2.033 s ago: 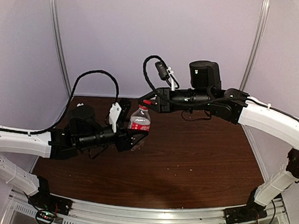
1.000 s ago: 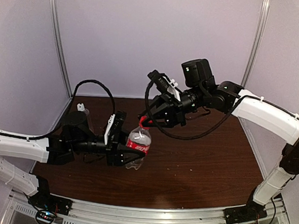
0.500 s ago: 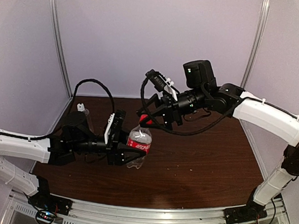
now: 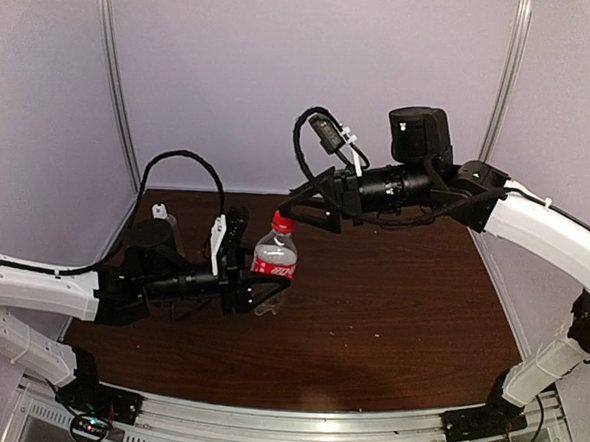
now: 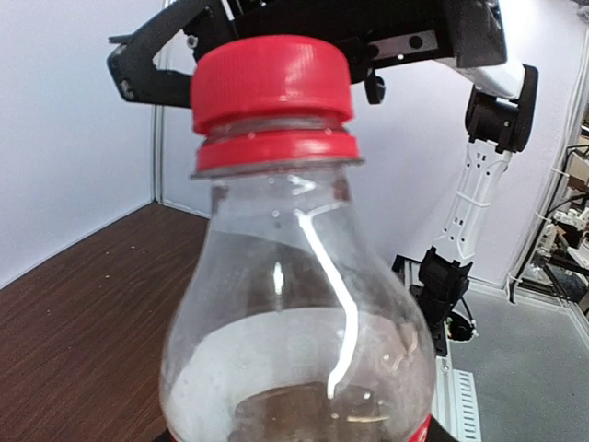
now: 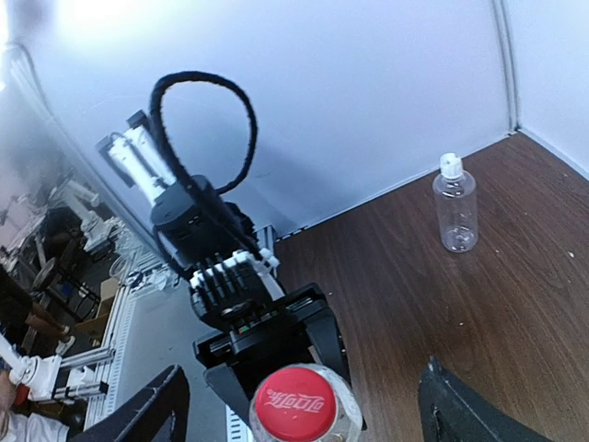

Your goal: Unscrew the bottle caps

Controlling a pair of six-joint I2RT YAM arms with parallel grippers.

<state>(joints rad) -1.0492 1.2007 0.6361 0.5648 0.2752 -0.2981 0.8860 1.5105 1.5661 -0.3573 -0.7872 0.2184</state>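
Note:
The shorter bottle [image 4: 273, 263] with the red label band stands roughly upright above the table, and my left gripper [image 4: 268, 284] is shut on its body. Its red cap [image 4: 284, 222] sits on the neck and fills the top of the left wrist view [image 5: 272, 80]. My right gripper [image 4: 302, 209] is open, just right of and above that cap. From the right wrist the red cap [image 6: 294, 402] lies between the wide-spread fingers [image 6: 152, 412], touching neither. The taller plain bottle [image 6: 456, 214] with its white cap [image 6: 449, 166] stands alone on the table.
The brown table [image 4: 389, 317] is walled by pale panels at the back and sides. The plain bottle [image 4: 160, 216] stands at the far left corner, partly behind my left arm. A black cable loops over each arm.
My right gripper has opened off the red cap and drawn back up and to the right. The left gripper has brought the bottle from a tilt to nearly upright. The cap stays on.

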